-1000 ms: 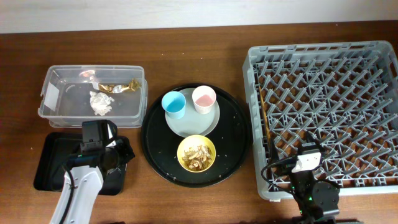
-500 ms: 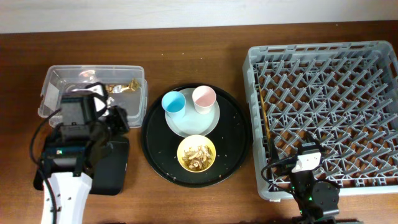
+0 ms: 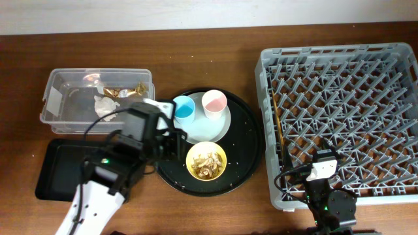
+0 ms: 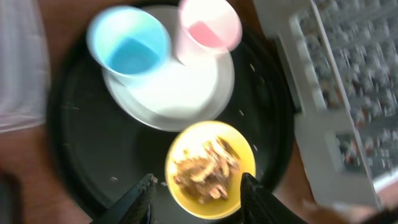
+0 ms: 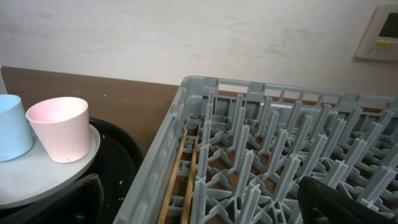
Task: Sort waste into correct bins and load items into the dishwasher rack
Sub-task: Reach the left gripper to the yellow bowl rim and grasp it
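Observation:
My left gripper point(image 3: 171, 145) point(image 4: 196, 186) is open and empty, hovering high above the round tray, short of the yellow bowl point(image 3: 206, 160) point(image 4: 210, 168) of tan food scraps. A light-blue cup point(image 3: 183, 108) point(image 4: 129, 45) and a pink cup point(image 3: 213, 103) point(image 5: 59, 127) stand on the pale plate point(image 3: 212, 129) point(image 4: 180, 93). The clear tub point(image 3: 59, 104) holds a paper ball point(image 3: 104, 106) and a foil wrapper point(image 3: 124, 91). The small black tray point(image 3: 55, 170) lies at front left. My right gripper point(image 3: 321, 160) point(image 5: 199, 202) is open over the near left corner of the grey rack point(image 3: 339, 111) point(image 5: 249, 155).
The plate and bowl sit on a large round black tray point(image 3: 251, 143) with scattered crumbs. Two wooden chopsticks point(image 3: 279, 127) point(image 5: 183, 180) lie along the rack's left side. The rack's tall wall stands just right of the round tray.
My left arm has swung right, from over the small black tray and clear tub to above the left part of the round tray. The right arm has not moved.

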Motion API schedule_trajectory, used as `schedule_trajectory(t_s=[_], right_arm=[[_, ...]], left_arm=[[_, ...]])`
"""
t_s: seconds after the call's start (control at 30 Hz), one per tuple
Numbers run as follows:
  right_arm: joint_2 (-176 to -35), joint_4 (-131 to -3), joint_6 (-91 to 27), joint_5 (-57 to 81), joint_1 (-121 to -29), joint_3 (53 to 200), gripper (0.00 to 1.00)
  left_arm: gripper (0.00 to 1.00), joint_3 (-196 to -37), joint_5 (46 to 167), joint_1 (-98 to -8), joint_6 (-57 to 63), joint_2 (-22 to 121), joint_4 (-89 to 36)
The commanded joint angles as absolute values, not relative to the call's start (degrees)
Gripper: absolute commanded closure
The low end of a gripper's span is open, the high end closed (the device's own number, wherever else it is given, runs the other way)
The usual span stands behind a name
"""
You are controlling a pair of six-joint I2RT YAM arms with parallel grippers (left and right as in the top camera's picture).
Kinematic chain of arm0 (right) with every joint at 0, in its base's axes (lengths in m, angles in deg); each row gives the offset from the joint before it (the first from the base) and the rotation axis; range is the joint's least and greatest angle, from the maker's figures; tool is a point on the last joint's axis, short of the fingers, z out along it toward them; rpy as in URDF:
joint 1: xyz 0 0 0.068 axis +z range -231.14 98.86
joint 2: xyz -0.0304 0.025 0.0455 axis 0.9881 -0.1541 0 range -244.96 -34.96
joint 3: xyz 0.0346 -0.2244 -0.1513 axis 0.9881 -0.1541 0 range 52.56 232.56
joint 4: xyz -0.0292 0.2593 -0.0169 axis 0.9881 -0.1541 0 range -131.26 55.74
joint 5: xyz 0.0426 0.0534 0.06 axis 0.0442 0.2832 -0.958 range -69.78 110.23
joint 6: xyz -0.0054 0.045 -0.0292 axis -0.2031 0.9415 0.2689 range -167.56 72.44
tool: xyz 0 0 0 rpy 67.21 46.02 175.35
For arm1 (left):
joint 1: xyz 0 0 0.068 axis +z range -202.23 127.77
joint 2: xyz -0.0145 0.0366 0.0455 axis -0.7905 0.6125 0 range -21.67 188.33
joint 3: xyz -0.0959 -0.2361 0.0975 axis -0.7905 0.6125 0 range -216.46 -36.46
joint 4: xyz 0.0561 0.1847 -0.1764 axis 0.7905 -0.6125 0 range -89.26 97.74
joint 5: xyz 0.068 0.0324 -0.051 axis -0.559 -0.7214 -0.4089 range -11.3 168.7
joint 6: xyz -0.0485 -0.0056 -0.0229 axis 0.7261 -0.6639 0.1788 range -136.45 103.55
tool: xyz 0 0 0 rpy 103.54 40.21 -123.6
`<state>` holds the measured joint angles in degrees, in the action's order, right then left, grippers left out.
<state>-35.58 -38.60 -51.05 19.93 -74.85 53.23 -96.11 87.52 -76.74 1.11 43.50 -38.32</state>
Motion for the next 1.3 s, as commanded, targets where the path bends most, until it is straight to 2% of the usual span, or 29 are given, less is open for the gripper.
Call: schedule_trajectory(t_s=[0.0, 0.23, 0.47, 0.57, 0.6, 0.7, 0.9, 1.0, 1.27], right_arm=[[-35.2, -38.8, -51.2, 19.6, -74.5, 52.9, 0.02], [-35.2, -38.8, -51.2, 19.6, -74.5, 52.9, 0.02], [-35.2, -38.8, -51.2, 19.6, -74.5, 52.9, 0.01], [-35.2, -38.8, -51.2, 19.6, -74.5, 52.9, 0.02], [-35.2, -38.8, -51.2, 19.6, -74.4, 52.9, 0.01], [-35.2, -38.8, -51.2, 19.6, -74.5, 52.9, 0.02], [-35.2, -38.8, -51.2, 19.6, -74.5, 52.9, 0.02], [-35.2, -38.8, -51.2, 19.6, -74.5, 52.9, 0.02], [-35.2, -38.8, -51.2, 19.6, -74.5, 52.9, 0.02]], left_arm=[[0.57, -97.2, 87.9, -83.1, 2.3, 48.8, -40.1], [0.58, -97.2, 81.8, -85.1, 3.8, 67.8, -41.0], [0.59, -97.1, 79.9, -83.1, 4.1, 74.4, -39.5], [0.80, -97.1, 77.4, -83.1, 4.1, 74.5, -39.7], [0.84, -97.1, 74.8, -83.1, 4.1, 74.5, -40.2], [0.87, -97.1, 69.3, -81.6, 4.1, 74.5, -42.1], [0.87, -97.1, 67.7, -74.8, 4.1, 74.5, -43.5], [0.86, -97.3, 67.7, -72.9, 4.1, 74.5, -43.3], [0.52, -105.4, 67.7, -72.8, 3.6, 69.0, -46.4]])
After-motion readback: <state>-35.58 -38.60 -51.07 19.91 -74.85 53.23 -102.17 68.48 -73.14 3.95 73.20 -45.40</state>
